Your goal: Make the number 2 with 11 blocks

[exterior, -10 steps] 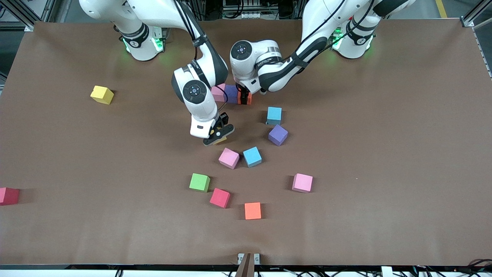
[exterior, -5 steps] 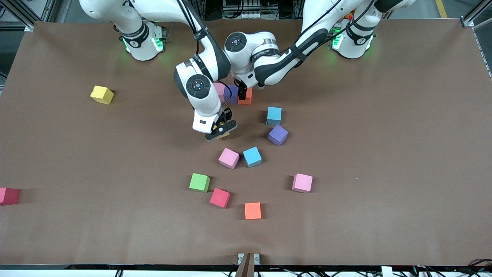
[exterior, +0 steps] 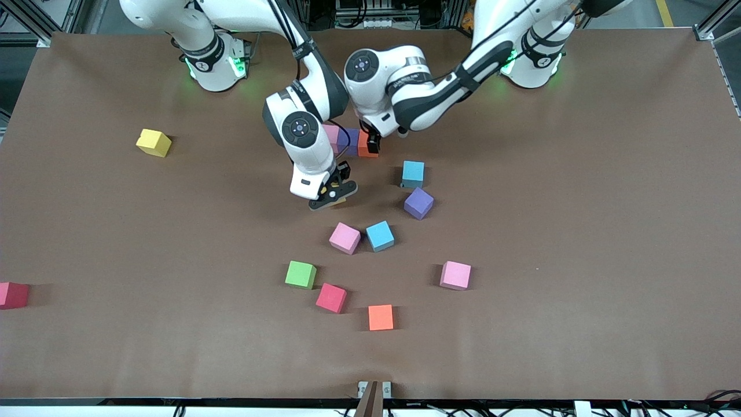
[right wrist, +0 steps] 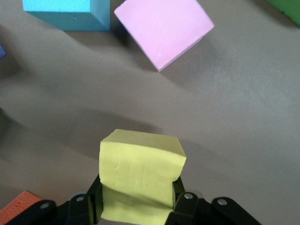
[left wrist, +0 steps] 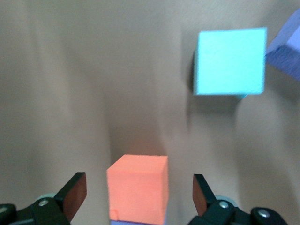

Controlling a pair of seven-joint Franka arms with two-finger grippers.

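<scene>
A row of three blocks lies between the arms: pink (exterior: 330, 136), purple (exterior: 349, 142) and orange (exterior: 366, 145). My left gripper (exterior: 372, 141) (left wrist: 138, 199) stands open over the orange block (left wrist: 138, 187), a finger on either side without touching it. My right gripper (exterior: 331, 198) (right wrist: 138, 201) is shut on a yellow block (right wrist: 140, 178) well above the table, nearer the camera than the row. Below it lie a pink block (exterior: 345, 238) (right wrist: 164, 30) and a blue block (exterior: 380, 236) (right wrist: 65, 11).
Loose blocks: blue (exterior: 413, 174), purple (exterior: 418, 202), green (exterior: 300, 274), red (exterior: 331, 297), orange (exterior: 381, 317), pink (exterior: 455, 275). Another yellow block (exterior: 153, 142) and a red one (exterior: 13, 294) lie toward the right arm's end of the table.
My right gripper carried the yellow block toward the row, then almost stopped. My left gripper lifted slightly off the orange block, and its arm moved a little toward its own end.
</scene>
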